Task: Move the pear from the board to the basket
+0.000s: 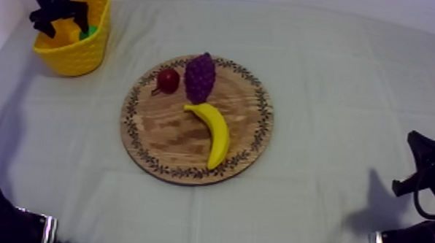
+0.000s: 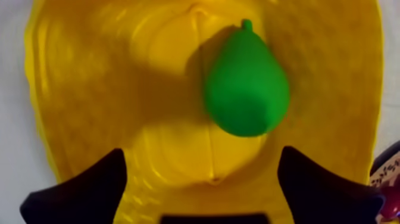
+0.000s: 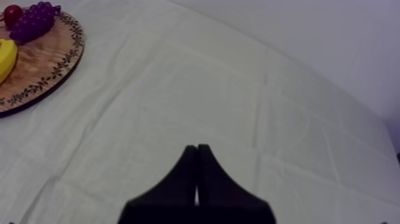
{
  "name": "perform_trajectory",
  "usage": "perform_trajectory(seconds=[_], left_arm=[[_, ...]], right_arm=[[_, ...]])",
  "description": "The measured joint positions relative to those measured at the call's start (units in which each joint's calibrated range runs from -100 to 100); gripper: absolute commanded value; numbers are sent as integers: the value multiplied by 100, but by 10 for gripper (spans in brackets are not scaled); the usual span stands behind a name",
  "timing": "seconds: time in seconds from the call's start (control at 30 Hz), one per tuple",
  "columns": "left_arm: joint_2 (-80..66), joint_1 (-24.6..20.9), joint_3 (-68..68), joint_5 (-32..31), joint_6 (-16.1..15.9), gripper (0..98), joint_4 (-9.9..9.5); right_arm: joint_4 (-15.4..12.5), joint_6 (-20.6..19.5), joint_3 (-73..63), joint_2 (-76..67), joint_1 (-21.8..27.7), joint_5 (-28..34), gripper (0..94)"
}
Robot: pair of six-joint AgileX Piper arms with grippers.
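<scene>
**Pear (image 2: pixel 247 86), green toy fruit, inside round yellow basket (image 1: pixel 86 54)**

It lies loose on the basket floor, at the table's ten o'clock. My left gripper (image 2: pixel 201 156) hangs above, black fingers (image 2: pixel 89 190) wide apart, empty. My right gripper (image 3: pixel 197 150), at four o'clock, is pressed closed on nothing.

Banana (image 1: pixel 213 132) lies curved, its top end right under the bunch of grapes (image 1: pixel 200 77), prob touching it. Small red fruit (image 1: pixel 168 80) sits just beside the grapes, top-view left. Grey-white cloth (image 1: pixel 339 102) w/ faint creases.
</scene>
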Motion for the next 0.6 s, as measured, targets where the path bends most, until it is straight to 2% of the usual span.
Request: perform_trajectory(seconds=[0.37, 0.6], left_arm=[[-679, -18, 419, 81, -40, 944, 7], [-1296, -26, 814, 133, -13, 893, 14]], right_arm=[[0, 0, 0, 0, 0, 0, 4], [0, 0, 0, 0, 0, 0, 4]])
